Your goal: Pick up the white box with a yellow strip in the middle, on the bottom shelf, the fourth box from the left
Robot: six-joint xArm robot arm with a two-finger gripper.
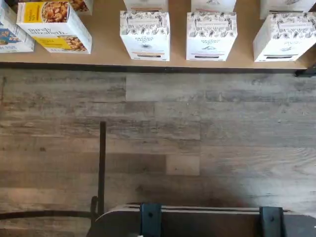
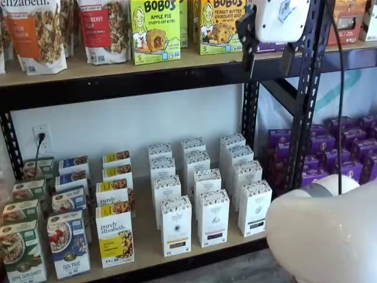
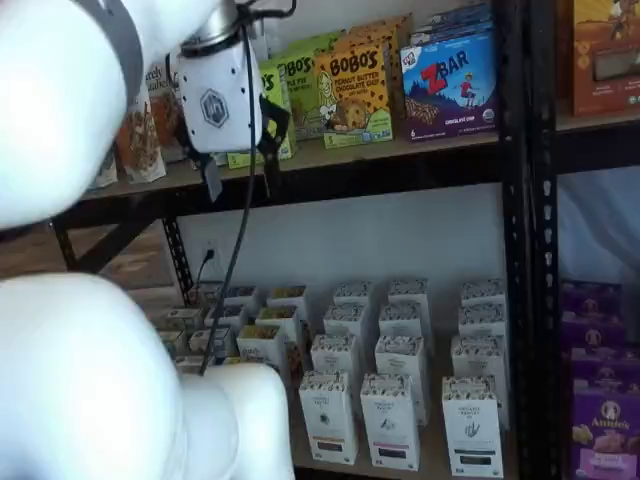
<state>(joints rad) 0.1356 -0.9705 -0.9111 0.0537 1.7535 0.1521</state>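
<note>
The white box (image 2: pixel 175 227) stands at the front of the bottom shelf (image 2: pixel 147 252), first in the front row of tall white cartons; a yellow strip crosses its lower front. The wrist view shows this white box (image 1: pixel 145 35) from above on the tan bottom shelf (image 1: pixel 106 52). It also shows as the white box (image 3: pixel 328 418) in a shelf view. My gripper (image 2: pixel 266 59) hangs high up, level with the upper shelf and far above the box. It is open with nothing between its black fingers. The gripper (image 3: pixel 242 172) shows in both shelf views.
White cartons with a black strip (image 2: pixel 213 218) stand right of the target, with more rows behind. A "purely elizabeth" box (image 2: pixel 115 239) sits to its left. A black upright (image 2: pixel 306 118) rises beside the gripper. My white arm (image 2: pixel 324 236) fills the foreground. Wood-look floor (image 1: pixel 158 138) lies before the shelf.
</note>
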